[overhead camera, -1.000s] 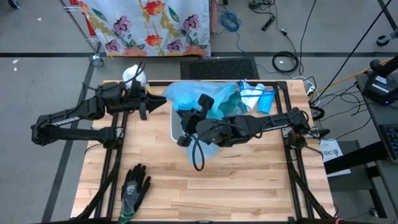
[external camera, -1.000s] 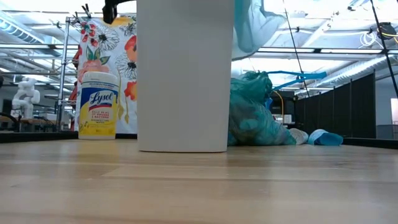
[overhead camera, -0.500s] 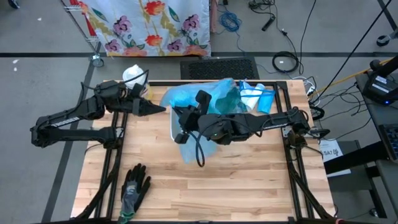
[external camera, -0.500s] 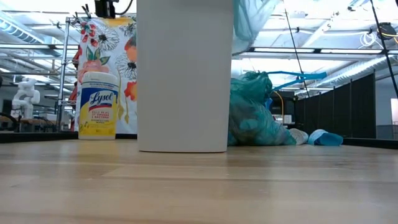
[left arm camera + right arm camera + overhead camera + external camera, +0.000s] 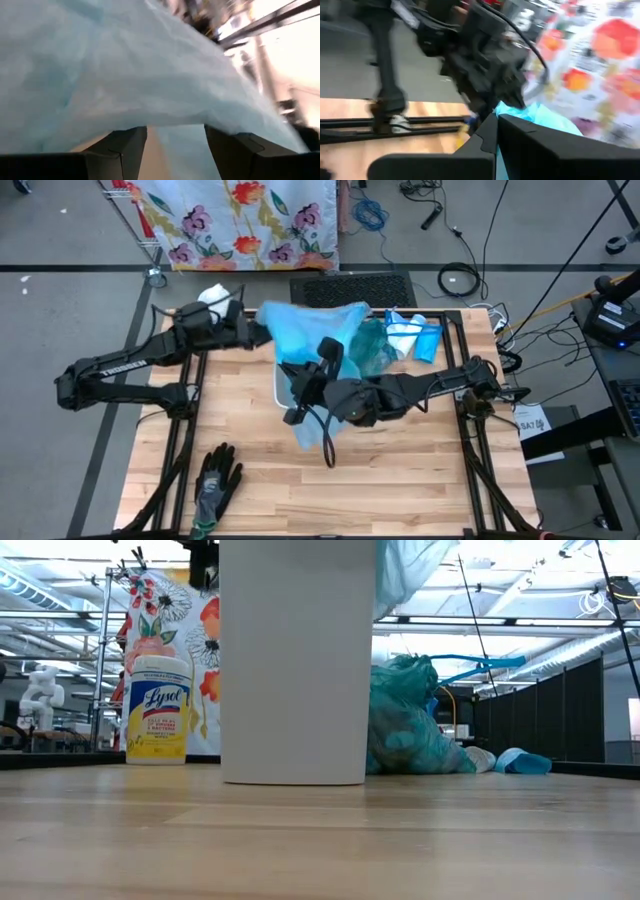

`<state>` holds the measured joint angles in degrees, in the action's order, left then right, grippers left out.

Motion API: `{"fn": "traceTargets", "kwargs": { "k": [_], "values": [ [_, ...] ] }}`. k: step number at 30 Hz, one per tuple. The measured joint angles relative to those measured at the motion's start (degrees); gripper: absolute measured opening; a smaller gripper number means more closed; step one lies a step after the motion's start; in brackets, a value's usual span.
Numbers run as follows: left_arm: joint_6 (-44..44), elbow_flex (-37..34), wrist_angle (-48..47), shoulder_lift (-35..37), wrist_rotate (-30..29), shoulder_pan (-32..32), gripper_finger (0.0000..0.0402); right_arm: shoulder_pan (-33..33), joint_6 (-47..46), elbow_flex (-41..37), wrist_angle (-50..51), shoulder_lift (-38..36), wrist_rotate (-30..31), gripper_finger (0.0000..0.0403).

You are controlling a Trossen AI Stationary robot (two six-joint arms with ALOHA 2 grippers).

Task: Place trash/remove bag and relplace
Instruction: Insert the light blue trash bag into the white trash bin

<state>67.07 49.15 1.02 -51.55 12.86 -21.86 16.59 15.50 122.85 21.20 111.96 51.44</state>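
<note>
A light blue bag (image 5: 305,330) is spread over the open top of the white bin (image 5: 295,660), and one flap (image 5: 310,428) hangs down the bin's near side. My right gripper (image 5: 292,383) is over the bin, shut on the bag. My left gripper (image 5: 255,333) is level at the bag's left edge. Its open fingers (image 5: 122,145) stand just under the blue film (image 5: 125,75). A full, tied teal bag (image 5: 410,730) rests on the table behind the bin. Loose trash is out of view. My left gripper is open right at the bag's lower edge (image 5: 175,122); whether the fingers touch the film, I cannot tell. My right gripper pinches a bunch of the blue film (image 5: 535,112) between its shut fingers, coming roughly level from the table's right. The film spreads away from it over the bin; how many layers, I cannot tell.
A Lysol canister (image 5: 158,708) stands at the far left, close behind my left gripper. A black-and-grey glove (image 5: 215,480) lies near the front left edge. Blue packets (image 5: 415,340) lie far right beside the tied bag. Bare wood (image 5: 400,470) lies in front of the bin.
My left gripper has moved toward the table's far and right edges, up to the bag's left edge, rolling as it went. The bag's upper part has been drawn out wider along the bin's far side. The bin has stayed where it was.
</note>
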Motion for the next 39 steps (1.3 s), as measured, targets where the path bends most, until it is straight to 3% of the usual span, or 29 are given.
{"fn": "traceTargets", "kwargs": {
  "k": [3,12,22,33,39],
  "values": [
    [-0.7,0.0,7.2,0.1,-0.7,-0.7,0.0202,1.1,0.7,0.0,0.0,0.0,3.5,0.0000],
    [0.0,0.0,18.1,0.1,-0.9,-4.3,0.0202,1.8,-8.1,0.0,5.4,0.0,-1.7,0.0000],
    [3.0,0.0,24.0,-0.5,0.2,-4.9,0.0202,1.9,-14.8,0.0,8.2,0.3,-2.8,0.0000],
    [3.3,0.0,28.7,-0.5,3.7,-4.9,0.0202,1.9,-15.3,0.0,8.4,0.3,-3.6,0.0000],
    [3.1,0.0,28.7,-0.5,8.8,-4.6,0.0202,0.5,-11.6,0.0,5.6,0.1,-3.7,0.0000]
  ]
}}
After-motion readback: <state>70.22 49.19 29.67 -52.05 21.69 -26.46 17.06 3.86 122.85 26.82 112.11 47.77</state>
